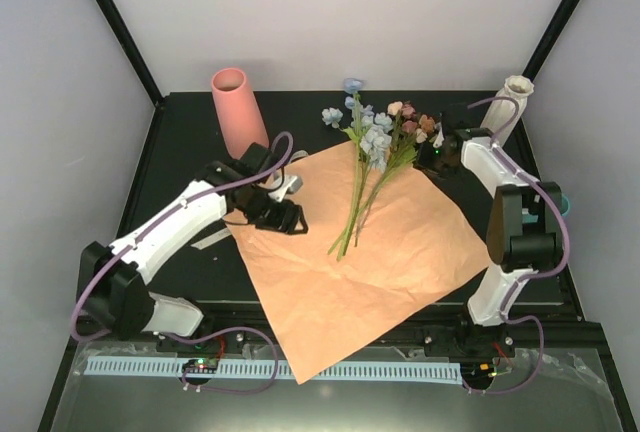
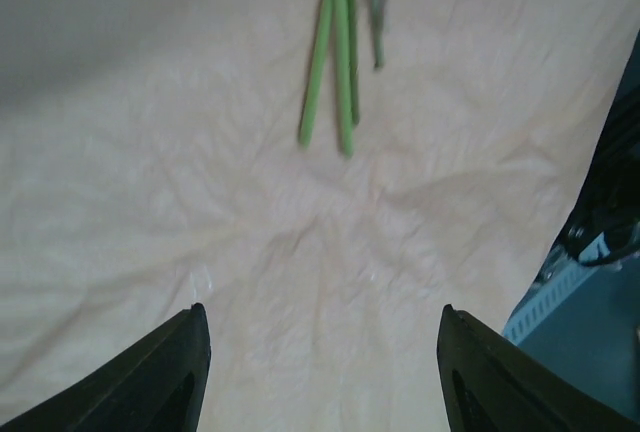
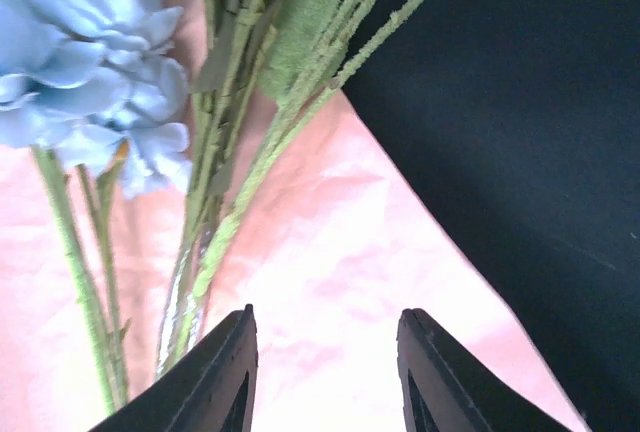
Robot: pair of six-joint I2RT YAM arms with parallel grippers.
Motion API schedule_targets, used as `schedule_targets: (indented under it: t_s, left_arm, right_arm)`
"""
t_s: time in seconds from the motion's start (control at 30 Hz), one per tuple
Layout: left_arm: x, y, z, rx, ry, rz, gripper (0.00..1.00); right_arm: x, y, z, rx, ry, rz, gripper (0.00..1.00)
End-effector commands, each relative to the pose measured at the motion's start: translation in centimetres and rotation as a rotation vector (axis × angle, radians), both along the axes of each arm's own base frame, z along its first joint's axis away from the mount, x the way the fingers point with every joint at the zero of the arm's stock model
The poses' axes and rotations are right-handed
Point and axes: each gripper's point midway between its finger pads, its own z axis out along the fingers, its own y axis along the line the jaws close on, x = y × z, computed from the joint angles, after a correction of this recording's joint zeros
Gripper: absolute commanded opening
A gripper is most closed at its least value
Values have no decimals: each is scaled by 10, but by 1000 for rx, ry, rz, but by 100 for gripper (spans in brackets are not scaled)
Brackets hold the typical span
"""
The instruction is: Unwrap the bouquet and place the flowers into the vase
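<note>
1. One paper (image 1: 350,272), spread flat. One loose bunch of flowers (image 1: 372,157) lies on it, with the blooms past its far corner.
2. One white vase (image 1: 515,102) stands beyond the right claw (image 1: 432,155), apart from it. One pink vase (image 1: 238,110) stands beyond the left claw (image 1: 290,220).
3. Two claws, both with jaws apart and nothing between them.
4. Only the top view shows the vases and the whole bunch, which lies between the claws.
5. The left wrist view shows at least three bare stem ends (image 2: 340,102) ahead of that claw, with paper beneath.
6. The right wrist view shows blue blooms (image 3: 80,52) and stems ahead-left of that claw, and the paper's edge against the black table (image 3: 520,102).
</note>
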Motion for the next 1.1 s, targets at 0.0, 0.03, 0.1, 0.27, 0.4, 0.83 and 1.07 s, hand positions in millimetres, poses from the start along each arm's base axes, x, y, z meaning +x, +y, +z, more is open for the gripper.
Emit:
schedule_targets:
  t_s: [0.0,0.03,0.1,0.27,0.4,0.83,1.07]
  left_arm:
    - [46,-24,27,-34,-131,-11,65]
    - [55,-28,31,-34,-143,-12,66]
    - [73,-36,37,-28,-164,-7,68]
    - [116,-60,38,-17,-177,32,68]
    - [145,-80,29,6,-187,73,67]
    - [212,-137,-40,77,-219,58,54]
    - [220,-144,-72,100,-196,84,42]
  right_arm:
    - [-15,-5,41,-31,-46,21,42]
    - [-19,-6,48,-29,-56,21,43]
    - [-30,-6,61,-32,-73,25,47]
    - [-58,-4,89,-27,-108,46,50]
    - [-79,0,107,-2,-131,60,51]
    - [-127,9,117,72,-98,58,44]
    - [-129,10,126,73,-106,80,44]
